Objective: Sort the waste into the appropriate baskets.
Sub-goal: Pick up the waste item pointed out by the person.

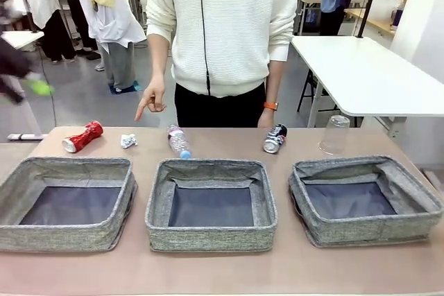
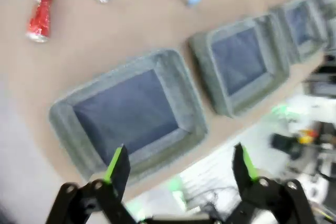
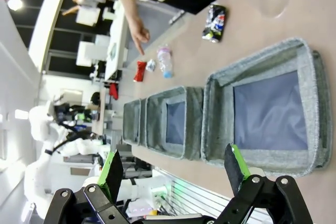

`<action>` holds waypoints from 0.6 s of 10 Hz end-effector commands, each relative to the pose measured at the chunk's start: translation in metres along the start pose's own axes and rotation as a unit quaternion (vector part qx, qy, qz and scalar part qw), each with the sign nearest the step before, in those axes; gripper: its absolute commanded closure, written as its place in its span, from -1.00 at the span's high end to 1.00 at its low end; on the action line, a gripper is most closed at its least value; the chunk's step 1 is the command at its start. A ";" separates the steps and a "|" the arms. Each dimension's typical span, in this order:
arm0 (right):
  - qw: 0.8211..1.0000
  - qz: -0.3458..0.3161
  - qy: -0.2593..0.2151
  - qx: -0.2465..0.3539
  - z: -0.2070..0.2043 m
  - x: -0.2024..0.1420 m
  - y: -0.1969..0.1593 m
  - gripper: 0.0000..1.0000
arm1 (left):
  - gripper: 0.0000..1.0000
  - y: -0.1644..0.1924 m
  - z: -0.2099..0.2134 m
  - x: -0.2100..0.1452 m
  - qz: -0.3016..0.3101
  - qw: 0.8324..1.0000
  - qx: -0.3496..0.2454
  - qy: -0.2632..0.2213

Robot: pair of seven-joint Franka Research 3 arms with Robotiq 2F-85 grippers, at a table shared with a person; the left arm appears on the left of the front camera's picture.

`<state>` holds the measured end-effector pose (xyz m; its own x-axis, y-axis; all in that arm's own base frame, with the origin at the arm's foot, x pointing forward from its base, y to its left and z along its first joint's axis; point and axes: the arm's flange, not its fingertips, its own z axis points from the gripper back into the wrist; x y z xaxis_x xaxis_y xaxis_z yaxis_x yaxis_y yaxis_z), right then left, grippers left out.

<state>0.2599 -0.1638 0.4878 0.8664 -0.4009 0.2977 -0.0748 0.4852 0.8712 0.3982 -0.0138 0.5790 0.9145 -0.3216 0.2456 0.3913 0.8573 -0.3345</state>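
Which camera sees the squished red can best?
The front view: the crushed red can lies sharp and unblocked on the table beyond the left basket. The left wrist view shows the can blurred, near its top corner. The right wrist view shows it tiny and far off.

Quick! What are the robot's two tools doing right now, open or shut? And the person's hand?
Left tool: open, holding nothing.
Right tool: open, holding nothing.
Person's hand: empty, one finger pointing down.

Front view: fixed, robot's side, looks across table (image 1: 222, 272) at person (image 1: 222, 25). Wrist views: high, tilted down, rolled. All three share the baskets (image 1: 210, 237) and red can (image 1: 82, 136)
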 end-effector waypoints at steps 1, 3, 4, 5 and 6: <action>1.000 0.013 -0.005 0.009 0.000 0.004 0.001 1.00 | 1.00 0.007 -0.052 0.059 -0.001 0.984 0.110 0.139; 1.000 0.013 -0.005 0.009 0.000 0.004 0.001 1.00 | 1.00 -0.014 -0.139 0.093 0.010 0.972 0.168 0.163; 1.000 0.013 -0.005 0.009 0.000 0.004 0.001 1.00 | 1.00 -0.008 -0.189 0.096 0.044 0.965 0.234 0.112; 1.000 0.013 -0.005 0.009 0.000 0.004 0.001 1.00 | 1.00 0.005 -0.213 0.096 0.060 0.969 0.230 0.072; 1.000 0.013 -0.005 0.009 0.000 0.004 0.001 1.00 | 1.00 0.015 -0.212 0.097 0.071 0.981 0.177 0.043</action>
<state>0.2600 -0.1641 0.4870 0.8667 -0.4015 0.2961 -0.0713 0.4877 0.8701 0.5169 -0.1323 0.3975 0.9627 -0.2635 0.0619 0.2610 0.9642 0.0464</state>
